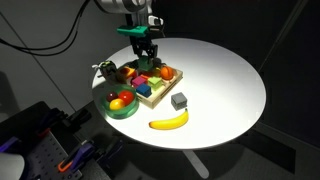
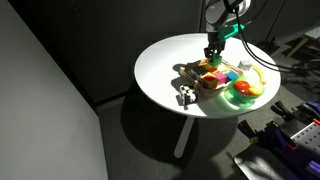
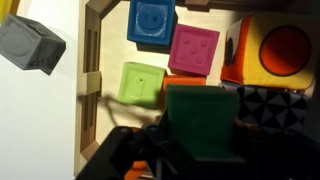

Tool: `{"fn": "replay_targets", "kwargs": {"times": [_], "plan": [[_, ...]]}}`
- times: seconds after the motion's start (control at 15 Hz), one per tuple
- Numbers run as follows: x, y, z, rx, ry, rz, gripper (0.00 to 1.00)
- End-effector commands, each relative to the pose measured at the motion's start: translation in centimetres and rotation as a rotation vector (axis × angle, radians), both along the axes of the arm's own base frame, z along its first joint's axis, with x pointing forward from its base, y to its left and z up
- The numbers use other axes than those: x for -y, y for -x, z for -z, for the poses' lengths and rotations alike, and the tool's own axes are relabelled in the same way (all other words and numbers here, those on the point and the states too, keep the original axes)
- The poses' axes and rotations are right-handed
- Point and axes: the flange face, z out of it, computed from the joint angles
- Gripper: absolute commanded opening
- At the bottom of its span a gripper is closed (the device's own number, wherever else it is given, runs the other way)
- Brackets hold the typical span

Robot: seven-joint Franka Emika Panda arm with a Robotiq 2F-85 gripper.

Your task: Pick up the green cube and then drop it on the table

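White round table (image 1: 228, 82) carries a wooden tray (image 3: 92, 48) close to one edge; the end effector (image 1: 147, 57) is held above that tray, jaws clamped on the green cube (image 3: 200, 122) beside a paler green block (image 3: 140, 84).

The green cube (image 3: 200, 120), a small plain-faced block that looks dark in shadow, is gripped squarely between the dark fingers (image 3: 135, 155). It is over the wooden tray (image 3: 92, 50) on the round white bench (image 1: 230, 90).
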Motion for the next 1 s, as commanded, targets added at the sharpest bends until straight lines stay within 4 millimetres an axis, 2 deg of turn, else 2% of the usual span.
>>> {"fn": "replay_targets", "kwargs": {"times": [0.0,0.93], "plan": [[-1.3,1.5,-1.6,-0.015,0.017,-0.04,0.24],[-9.4,4.5,-0.8,-0.079,0.049,-0.212,0.24]]}}
